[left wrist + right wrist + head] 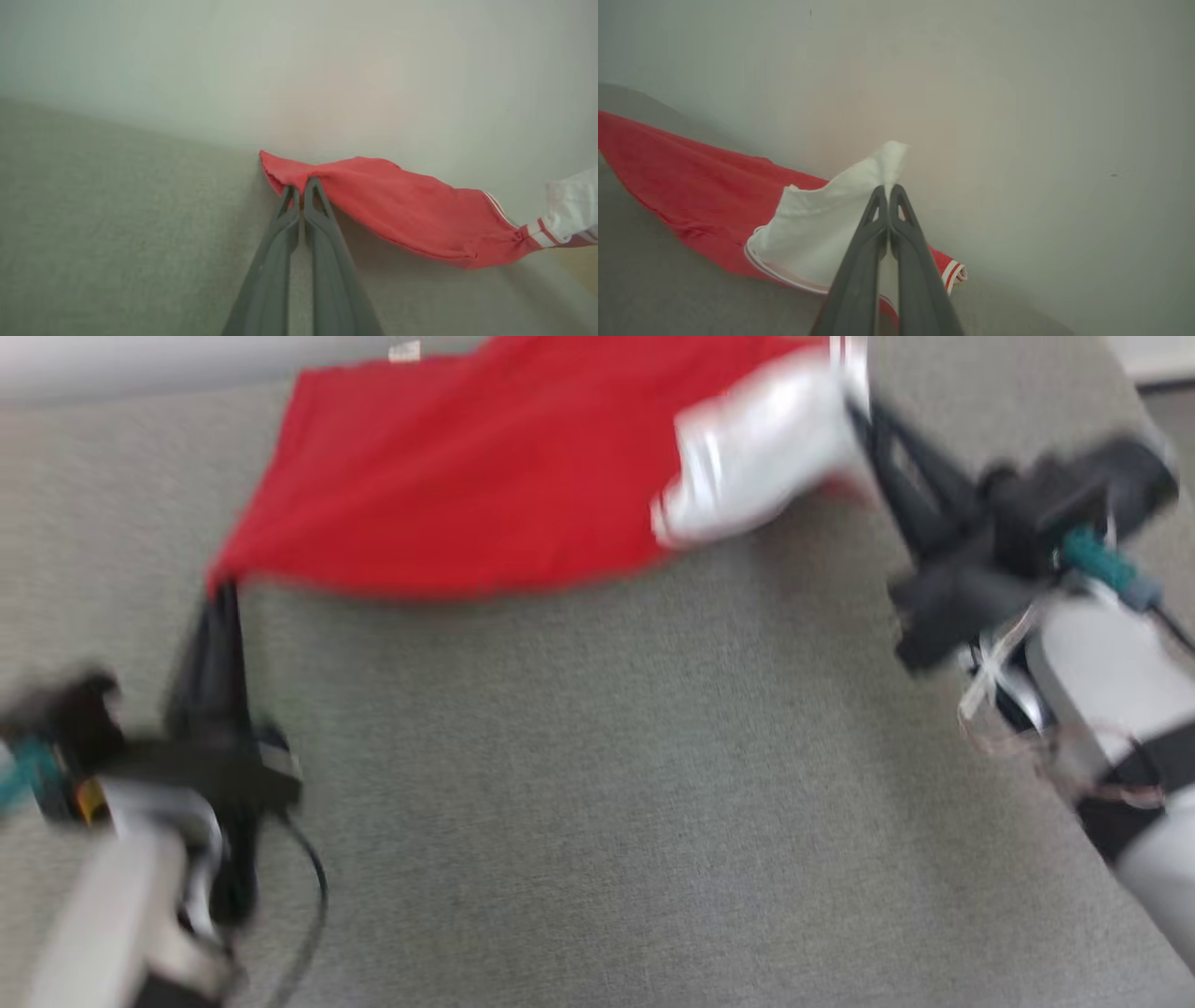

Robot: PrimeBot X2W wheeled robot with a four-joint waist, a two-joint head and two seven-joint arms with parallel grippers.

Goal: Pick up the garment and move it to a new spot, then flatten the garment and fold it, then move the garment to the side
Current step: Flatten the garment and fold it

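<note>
Broadly, the grey bench [607,784] has the red garment [448,476] stretched over its far part by the wall, its white sleeve [817,228] pinched tight in the right fingers [859,266] and a red corner pinched tight in the left fingers [275,252].

I've got a grey woven surface [597,784] spread wide and flat across the head view, everything smeared with blur. Behind it a pale wall [299,70] rises, plain and bare, and it meets the grey cloth along a soft edge in both wrist views.
</note>
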